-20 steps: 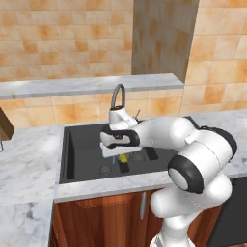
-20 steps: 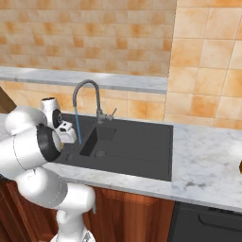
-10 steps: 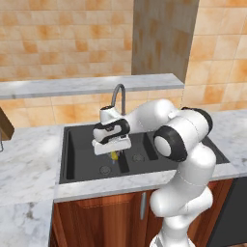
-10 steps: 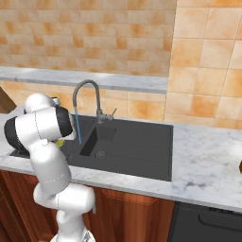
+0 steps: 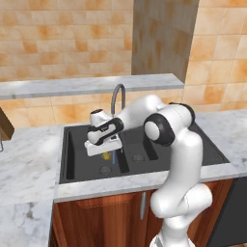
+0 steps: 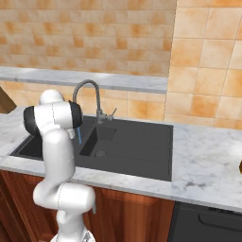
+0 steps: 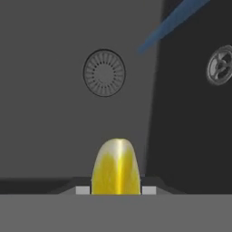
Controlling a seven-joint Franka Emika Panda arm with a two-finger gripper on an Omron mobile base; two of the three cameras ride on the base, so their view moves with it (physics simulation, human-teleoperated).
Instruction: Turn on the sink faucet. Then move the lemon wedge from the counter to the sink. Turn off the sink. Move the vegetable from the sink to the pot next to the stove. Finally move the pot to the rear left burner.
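Observation:
My gripper [image 5: 103, 151] hangs over the larger left basin of the black sink [image 5: 72, 166], shut on the yellow lemon wedge [image 5: 105, 155]. In the hand view the lemon wedge [image 7: 116, 166] sits between the fingertips of the gripper [image 7: 116, 190], above that basin's round drain [image 7: 104, 72]. A thin blue stream of water [image 5: 114, 157] runs from the dark gooseneck sink faucet [image 5: 117, 95] just right of the wedge. From the right, the faucet [image 6: 88, 88], its lever [image 6: 110, 113] and the stream [image 6: 79, 135] show beside my arm. Pot and burners are out of view.
Marble counter [image 5: 29, 164] surrounds the sink, with a raised marble ledge [image 5: 72, 86] against the tiled wall behind. The smaller right basin has its own drain [image 7: 220, 65]. A dark oven front [image 6: 203, 222] stands at the lower right. A brown object [image 5: 5, 124] leans at the far left.
The arm has swung left, carrying the lemon wedge from near the basin divider to over the left basin. The grip and the running water are unchanged.

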